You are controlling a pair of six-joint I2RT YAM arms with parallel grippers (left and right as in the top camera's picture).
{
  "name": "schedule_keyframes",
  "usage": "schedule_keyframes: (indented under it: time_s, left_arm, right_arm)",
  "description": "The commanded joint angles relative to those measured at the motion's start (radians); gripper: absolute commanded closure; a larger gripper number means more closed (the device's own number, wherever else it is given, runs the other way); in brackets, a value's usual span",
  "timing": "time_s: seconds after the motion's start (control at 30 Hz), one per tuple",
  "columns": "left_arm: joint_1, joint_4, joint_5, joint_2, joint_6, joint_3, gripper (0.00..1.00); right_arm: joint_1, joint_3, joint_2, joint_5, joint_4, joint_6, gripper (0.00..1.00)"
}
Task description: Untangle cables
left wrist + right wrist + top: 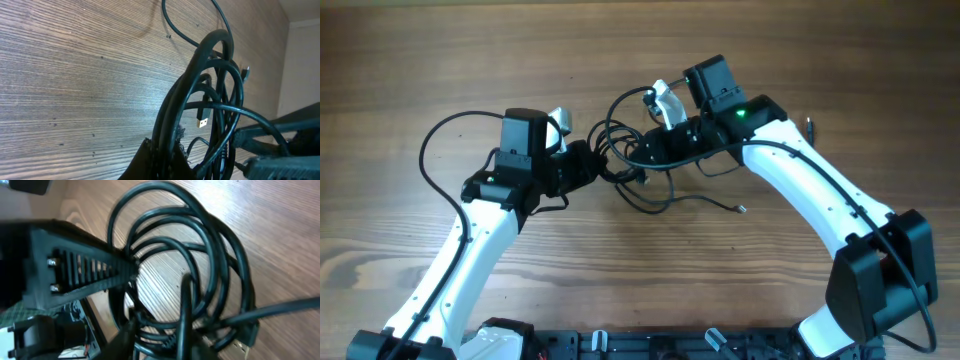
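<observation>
Wood-grain table (440,60) lies below, and the cables (638,160) hang bunched in one tangle above its middle, hemmed in by your two arms. Your left gripper (603,172) reaches the tangle from its left and is clamped tight on a bundle of strands, which the left wrist view shows converging at its tips. Your right gripper (638,150) crowds in from the tangle's right. Several loops hang around its ribbed finger (85,270), but you cannot tell whether the jaws grip any cord. A silver USB plug (202,121) dangles inside the loops. One thin cord trails away from the tangle's right side, ending in a small plug (741,208) lying on the table.
</observation>
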State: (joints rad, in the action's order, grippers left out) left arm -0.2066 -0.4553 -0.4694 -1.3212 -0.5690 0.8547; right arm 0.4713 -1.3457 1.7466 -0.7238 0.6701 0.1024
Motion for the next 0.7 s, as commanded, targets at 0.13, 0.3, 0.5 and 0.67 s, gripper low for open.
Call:
schedule_keyframes:
  time_s: [0.13,0.3,0.5,0.67]
  left_arm:
    - [0.001,-0.04,0.042,0.016,0.015,0.013,0.96]
    - [0.001,-0.044,0.075,0.016,0.011,0.013,0.96]
    - [0.002,-0.035,0.112,0.016,-0.029,0.013,0.96]
    - [0.002,0.122,0.037,0.016,-0.072,0.013,0.96]
  right_arm:
    - [-0.002,-0.047,-0.047,-0.159,-0.022,0.011,0.95]
    - [-0.06,-0.075,-0.183,-0.239,-0.025,0.087,0.95]
    - [-0.256,-0.075,-0.346,0.083,0.093,0.295,0.95]
    - [-0.272,-0.046,-0.333,0.361,0.29,0.428,0.96]
